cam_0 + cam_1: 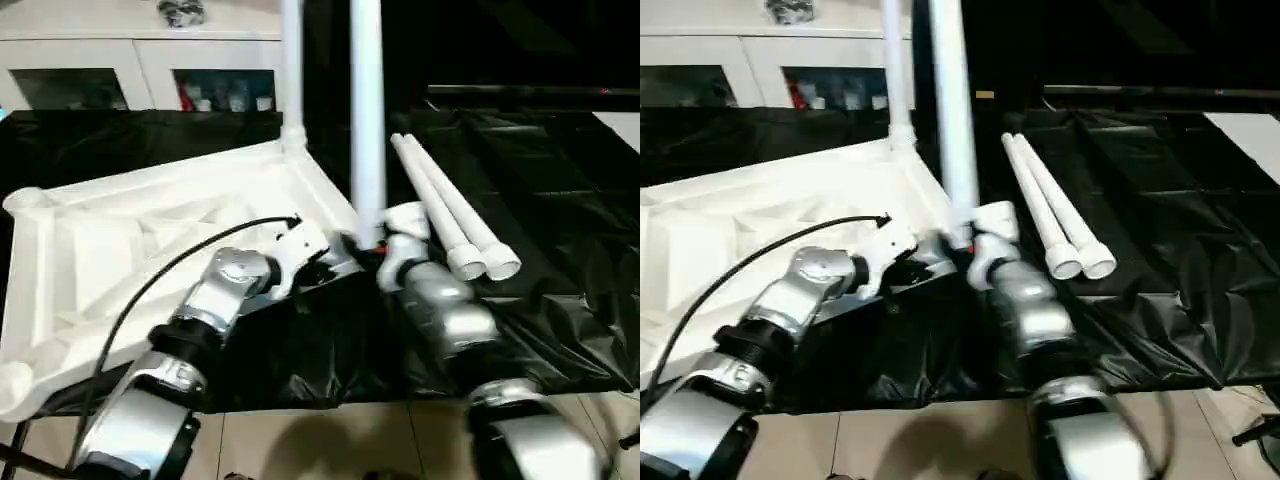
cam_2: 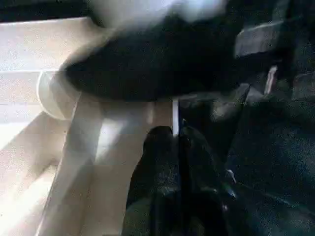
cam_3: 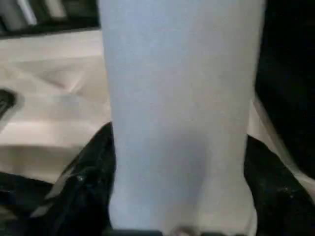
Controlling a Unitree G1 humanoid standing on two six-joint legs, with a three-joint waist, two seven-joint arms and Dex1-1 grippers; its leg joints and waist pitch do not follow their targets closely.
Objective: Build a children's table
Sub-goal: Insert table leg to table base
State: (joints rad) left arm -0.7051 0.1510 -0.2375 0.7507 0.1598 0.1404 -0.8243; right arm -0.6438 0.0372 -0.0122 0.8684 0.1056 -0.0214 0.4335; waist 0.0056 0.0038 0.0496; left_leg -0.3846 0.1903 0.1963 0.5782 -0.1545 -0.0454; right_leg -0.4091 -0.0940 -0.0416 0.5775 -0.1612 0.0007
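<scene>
Head view: the white ribbed plastic tabletop [image 1: 150, 230] lies upside down on black sheeting [image 1: 560, 210]. The right gripper [image 1: 372, 243] clasps an upright white tube leg [image 1: 366, 120] at the tabletop's near right corner. Two loose white tube legs [image 1: 450, 215] lie to the right.

Left wrist view: the left gripper [image 2: 178, 147] is closed on the tabletop's rim.

Right wrist view: the leg stands between black fingers [image 3: 93, 172].
</scene>
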